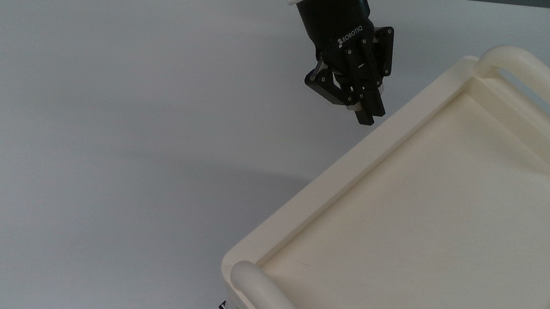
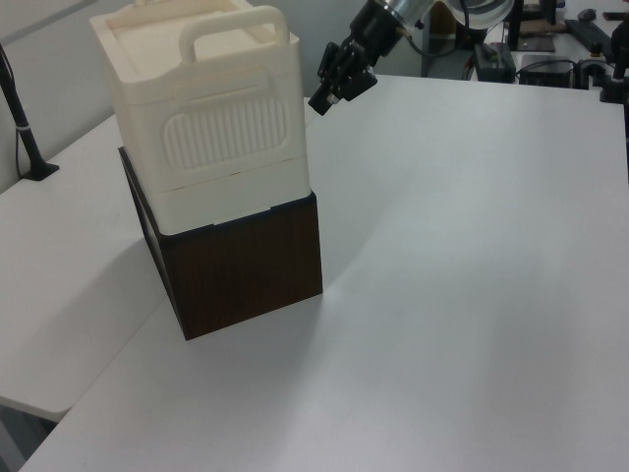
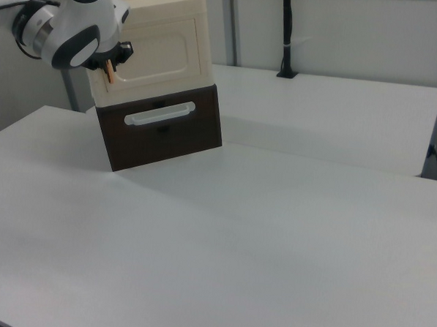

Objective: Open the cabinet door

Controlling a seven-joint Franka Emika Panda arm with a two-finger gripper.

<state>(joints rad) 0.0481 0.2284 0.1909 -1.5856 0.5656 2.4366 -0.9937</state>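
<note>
- Counting in the top view: one black two-finger gripper (image 1: 366, 114), one cream cabinet (image 1: 334, 183) and two thick rounded handle bars, one at the far end (image 1: 539, 92) and one at the near end (image 1: 272, 306).
- Gripper fingers are partly open with nothing between them. The tips hang just beside the rim on the top view's left, and contact cannot be confirmed.
- Cabinet top is a smooth, matt, recessed tray with a raised rim. It stands on a plain white table (image 1: 100, 128).
- Left view: one gripper (image 2: 324, 101), level with the cabinet's upper right corner and near it.
- Cabinet end face (image 2: 231, 138) carries one ribbed, rounded-rectangle panel, with one handle bar (image 2: 236, 25) arching above.
- One dark brown wood-grain box (image 2: 246, 265) sits beneath the cream body.
- One second white table (image 2: 59, 285) adjoins on the left view's left, with one black pole (image 2: 25, 128) on it.
- Right view: one cabinet door (image 3: 162, 47), a flat cream panel with a moulded rectangular frame, lying flush against the cabinet front.
- The gripper's fingers show as a small copper-coloured strip at the door's edge on the right view's left.
- One white, glossy arm wrist (image 3: 79, 24) with a blue light sits directly at those fingers.
- Brown box front bears one long pale handle (image 3: 159, 114).
</note>
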